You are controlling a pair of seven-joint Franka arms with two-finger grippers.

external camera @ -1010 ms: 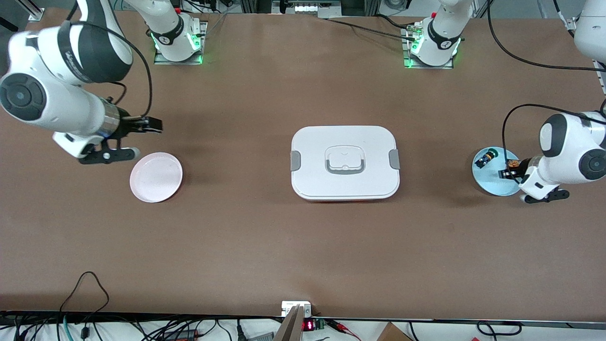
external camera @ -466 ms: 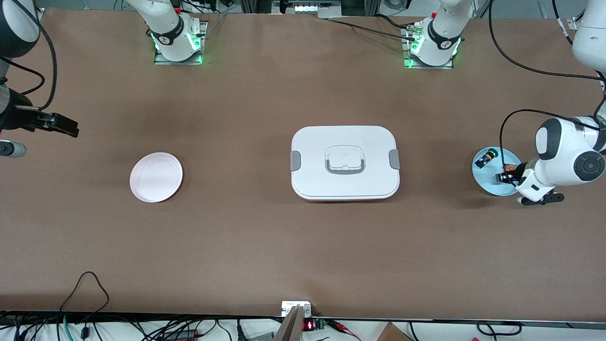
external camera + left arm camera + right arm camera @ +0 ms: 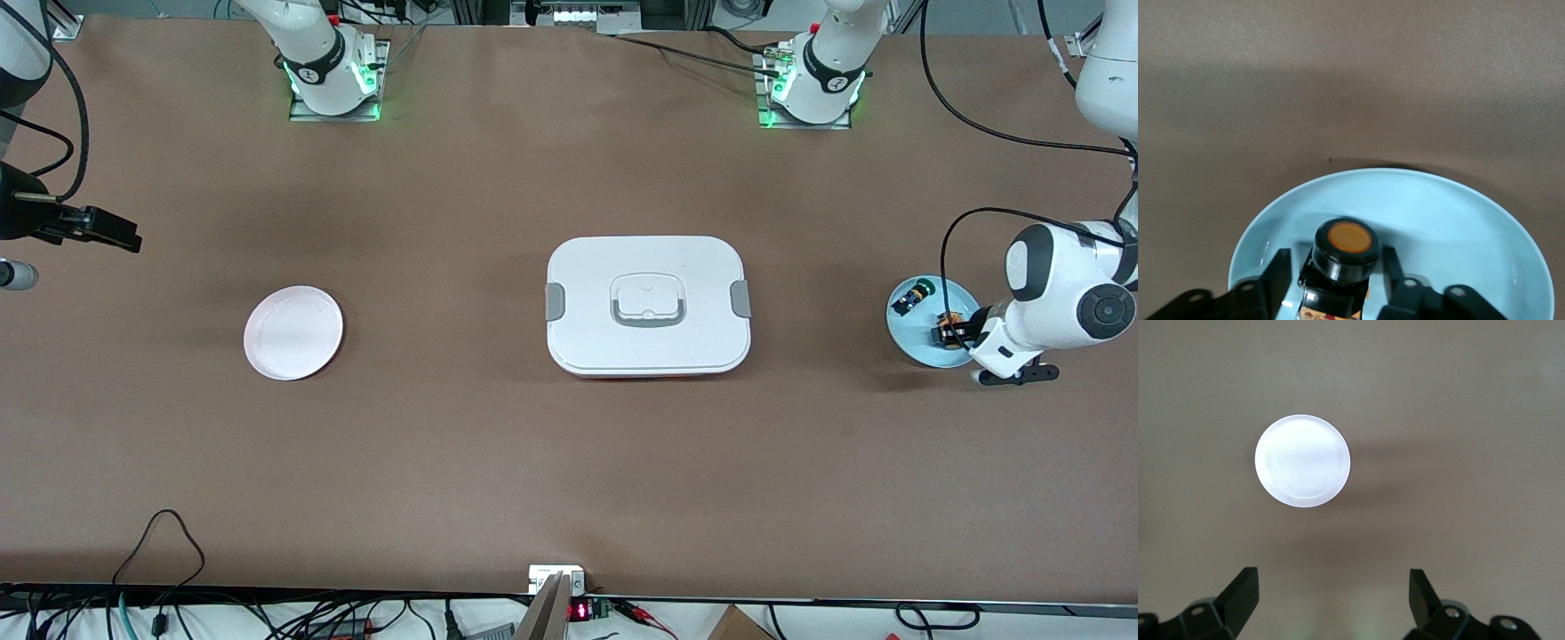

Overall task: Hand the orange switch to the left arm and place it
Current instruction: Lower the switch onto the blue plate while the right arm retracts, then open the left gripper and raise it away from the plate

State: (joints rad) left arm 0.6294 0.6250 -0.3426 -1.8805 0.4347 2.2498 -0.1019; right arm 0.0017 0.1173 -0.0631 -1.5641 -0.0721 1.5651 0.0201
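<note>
On the blue plate [image 3: 916, 347] at the left arm's end, the orange switch [image 3: 1341, 267] is flanked by the left gripper [image 3: 1335, 277], fingers apart. A slip is risked near the rim. The right gripper [image 3: 1331, 597] waits spread high to the left of the white plate [image 3: 1303, 461]; bare surface [image 3: 569, 462] surrounds the box [image 3: 648, 306].
</note>
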